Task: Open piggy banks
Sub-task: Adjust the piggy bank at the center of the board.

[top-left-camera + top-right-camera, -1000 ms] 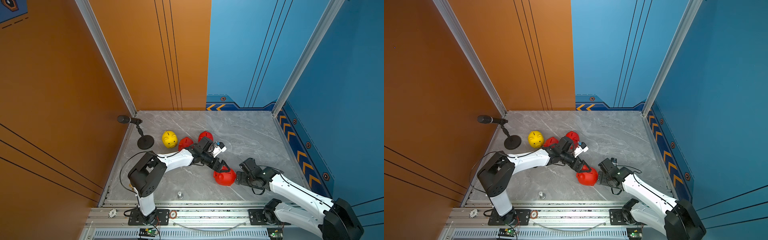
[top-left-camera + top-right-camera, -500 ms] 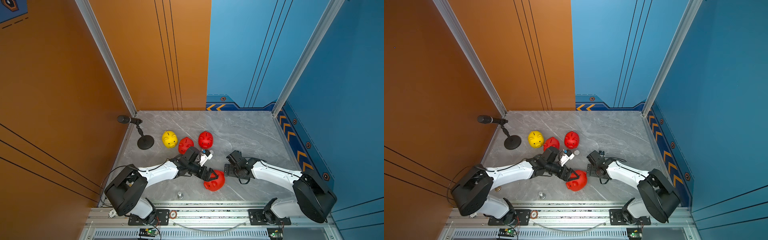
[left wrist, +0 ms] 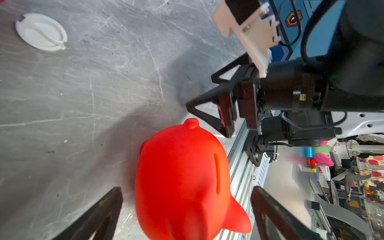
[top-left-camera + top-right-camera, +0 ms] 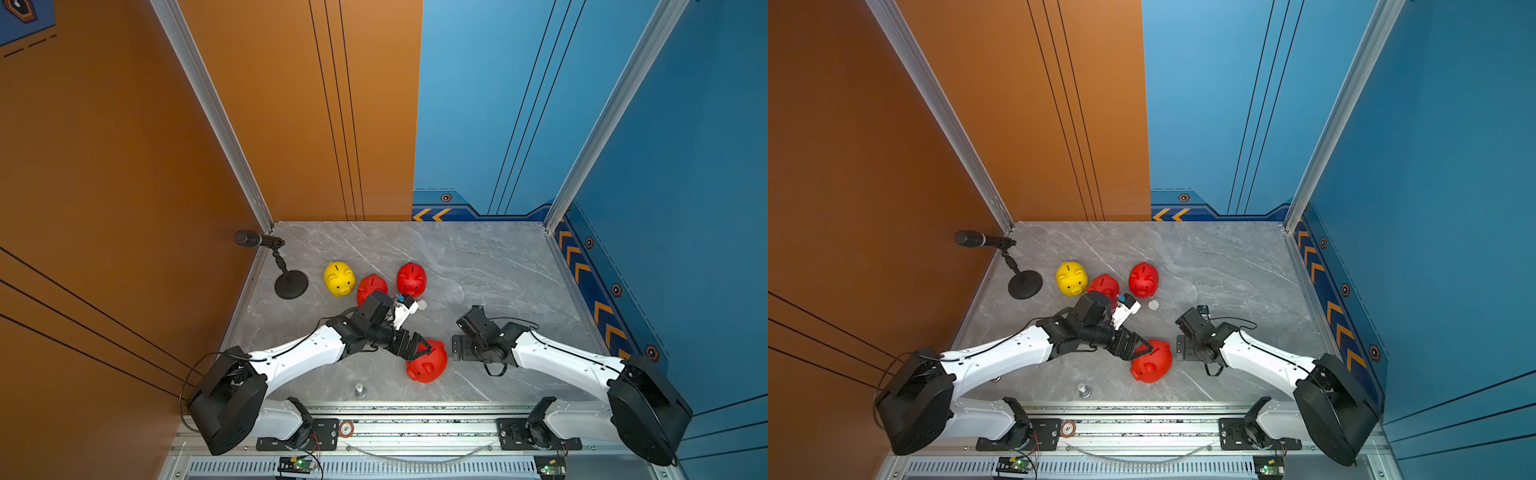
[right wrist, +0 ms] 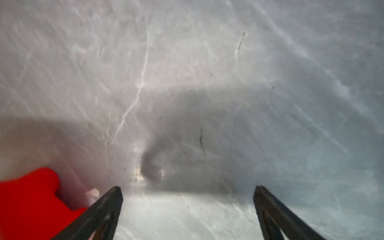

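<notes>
Piggy banks are sitting toward the back of the worktop in a row: the yellow piggy bank, the middle red piggy bank, the rear red piggy bank. The front red piggy bank is resting with the left hand straddling it, jaws spread, not gripping. The right hand is hovering just beside it, wide open, holding nothing.

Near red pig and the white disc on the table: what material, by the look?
Near red piggy bank: likely moulded plastic, smooth, satin to glossy; soft highlights, clean-cut coin slot. White disc: probably plastic too, matte; moulded rim notches and a raised curved ridge.
</notes>
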`<state>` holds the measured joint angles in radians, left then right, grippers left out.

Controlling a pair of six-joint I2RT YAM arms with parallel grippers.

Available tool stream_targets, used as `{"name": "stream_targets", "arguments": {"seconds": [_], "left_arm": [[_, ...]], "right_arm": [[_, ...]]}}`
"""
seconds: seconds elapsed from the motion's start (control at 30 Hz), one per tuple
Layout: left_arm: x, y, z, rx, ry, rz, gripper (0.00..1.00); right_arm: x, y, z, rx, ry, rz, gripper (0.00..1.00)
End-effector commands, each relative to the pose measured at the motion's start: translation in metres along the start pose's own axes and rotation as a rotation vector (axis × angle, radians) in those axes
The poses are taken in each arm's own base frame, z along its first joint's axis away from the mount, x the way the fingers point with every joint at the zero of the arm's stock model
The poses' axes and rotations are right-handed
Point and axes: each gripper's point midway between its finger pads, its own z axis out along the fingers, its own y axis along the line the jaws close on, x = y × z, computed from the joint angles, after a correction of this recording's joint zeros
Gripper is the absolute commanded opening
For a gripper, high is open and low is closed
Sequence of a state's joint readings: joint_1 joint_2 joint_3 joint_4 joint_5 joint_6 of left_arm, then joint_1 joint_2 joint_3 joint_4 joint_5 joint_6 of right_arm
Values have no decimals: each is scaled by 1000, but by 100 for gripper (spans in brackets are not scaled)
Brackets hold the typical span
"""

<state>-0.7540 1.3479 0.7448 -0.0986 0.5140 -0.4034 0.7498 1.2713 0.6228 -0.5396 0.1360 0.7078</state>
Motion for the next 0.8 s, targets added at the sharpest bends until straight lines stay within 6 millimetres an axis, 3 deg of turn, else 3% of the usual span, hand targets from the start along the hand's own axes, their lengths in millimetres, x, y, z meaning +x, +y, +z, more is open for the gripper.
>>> {"name": "stream_targets", "arguments": {"seconds": [0.0,0.2,0.47,0.77], "left_arm": [[9,4,-4,-58,53,22,98],[15,-1,-9,-80,75,34,98],[16,7,-15,-161,77,30,98],[14,18,-27,-262,53,1,98]], "right_arm": [[25,-12,-4,60,44,-39,100],[38,8,-6,9,43,-46,100],[14,45,0,-60,-2,-64,100],[-11,62,11,-97,-22,-86,100]]}}
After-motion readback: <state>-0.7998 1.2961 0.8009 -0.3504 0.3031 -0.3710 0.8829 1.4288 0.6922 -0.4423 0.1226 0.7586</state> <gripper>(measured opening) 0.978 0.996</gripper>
